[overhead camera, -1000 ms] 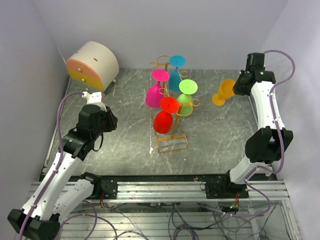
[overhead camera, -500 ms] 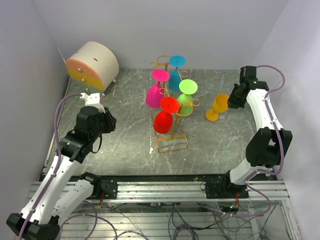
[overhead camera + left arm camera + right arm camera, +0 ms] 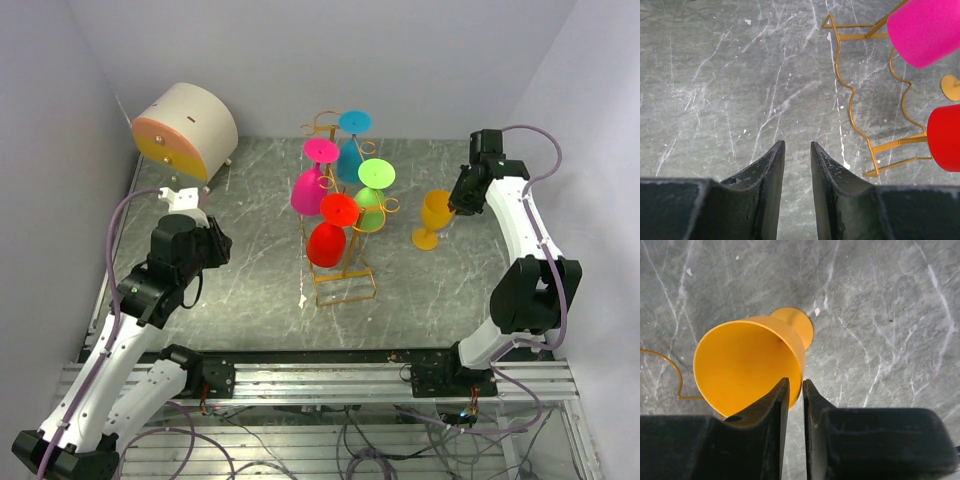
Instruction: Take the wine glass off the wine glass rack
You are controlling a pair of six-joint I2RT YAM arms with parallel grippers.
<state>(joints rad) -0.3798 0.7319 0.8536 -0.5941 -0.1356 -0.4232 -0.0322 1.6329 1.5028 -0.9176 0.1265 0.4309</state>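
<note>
Letting go of the rim of the yellow wine glass [image 3: 740, 365] with the right gripper [image 3: 793, 390]: one finger inside the bowl, the other outside, loosening around the thin wall. It is mouth-up and upright, with the foot down by the grey table [image 3: 880, 315]; impossible to tell whether touching it or just above.

Already clear of the rack [image 3: 345, 287], off to its right with a bare strip of table between. Probably at the release stage, with withdrawal to follow.

Likely plastic, judging by the flat opaque colour: light, stiff, not very breakable, but smooth and liable to swivel in a rim pinch. Top-heavy on a small foot, so easy to topple if let go while tilted. Best to open fully at the rim wall now and then back away; taking the stem would be the steadier grip.

Carrying nothing in the left gripper [image 3: 795, 150], fingers a narrow slit apart over the table, near the wire base of the rack.

Hanging upside down on the rack: a pink glass [image 3: 308, 192], a blue glass [image 3: 349, 160], a green glass [image 3: 370, 212] and a red glass [image 3: 326, 243].
</note>
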